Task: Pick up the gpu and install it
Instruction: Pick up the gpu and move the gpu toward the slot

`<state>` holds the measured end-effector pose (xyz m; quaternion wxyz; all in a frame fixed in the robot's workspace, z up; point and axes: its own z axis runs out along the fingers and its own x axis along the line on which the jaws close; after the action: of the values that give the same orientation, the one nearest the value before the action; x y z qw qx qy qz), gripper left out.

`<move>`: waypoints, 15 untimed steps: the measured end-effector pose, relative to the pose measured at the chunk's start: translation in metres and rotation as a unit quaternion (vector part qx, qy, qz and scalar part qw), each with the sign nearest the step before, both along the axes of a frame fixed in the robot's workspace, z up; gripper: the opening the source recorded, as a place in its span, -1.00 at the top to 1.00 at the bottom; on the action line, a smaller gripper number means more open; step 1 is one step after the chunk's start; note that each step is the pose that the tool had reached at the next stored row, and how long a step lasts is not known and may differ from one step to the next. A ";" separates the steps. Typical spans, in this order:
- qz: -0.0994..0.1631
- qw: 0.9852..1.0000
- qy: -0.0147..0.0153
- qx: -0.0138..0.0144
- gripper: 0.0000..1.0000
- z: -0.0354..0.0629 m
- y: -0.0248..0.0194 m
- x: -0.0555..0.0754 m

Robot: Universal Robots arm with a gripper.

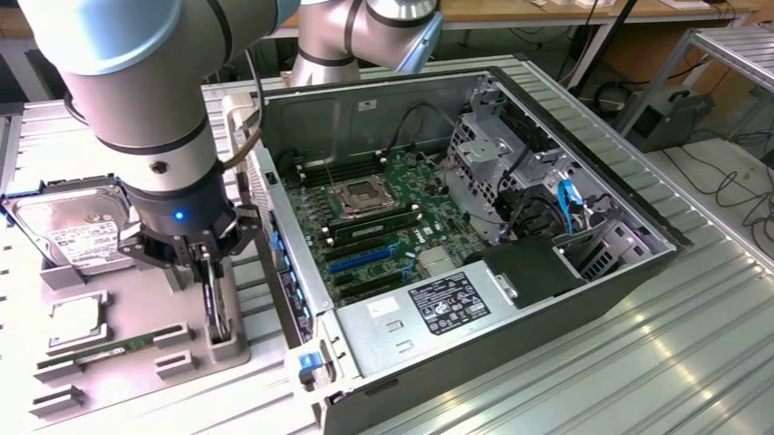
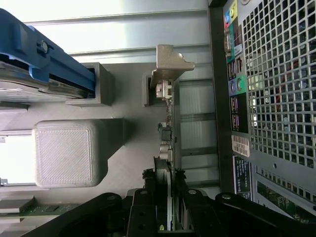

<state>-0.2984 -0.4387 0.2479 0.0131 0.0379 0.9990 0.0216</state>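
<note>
The gpu stands on edge in a slot of the grey holder tray, to the exterior view's left of the open computer case. My gripper hangs straight down over it, its dark fingers pressed against both faces of the card. In the wrist view the gpu appears edge-on, with its silver end bracket at the far end and my gripper shut on the near part. The card still rests in its holder slot.
The tray also carries a silver hard drive, a CPU and a green RAM stick. Inside the case lies the motherboard with a blue slot. The case's perforated rear panel is close beside the card.
</note>
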 end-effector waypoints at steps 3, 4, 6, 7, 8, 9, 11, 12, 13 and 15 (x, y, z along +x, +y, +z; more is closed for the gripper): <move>0.000 1.000 0.000 0.000 0.48 0.0010 0.0004 0.000; 0.000 1.000 0.000 -0.001 0.48 0.0015 0.0004 0.000; 0.000 1.000 0.000 -0.001 0.48 0.0027 0.0012 0.000; 0.000 1.000 0.000 -0.001 0.48 0.0032 0.0014 0.000; 0.000 1.000 0.000 -0.001 0.48 0.0035 0.0015 0.000; 0.000 1.000 0.000 -0.001 0.48 0.0037 0.0016 0.000; 0.000 1.000 0.000 -0.001 0.48 0.0044 0.0017 0.000; 0.000 1.000 0.000 -0.001 0.48 0.0047 0.0018 0.000; 0.000 1.000 0.000 -0.001 0.48 0.0049 0.0018 0.000; 0.000 1.000 0.000 -0.001 0.48 0.0054 0.0018 0.000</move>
<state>-0.2984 -0.4369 0.2533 0.0131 0.0378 0.9990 0.0203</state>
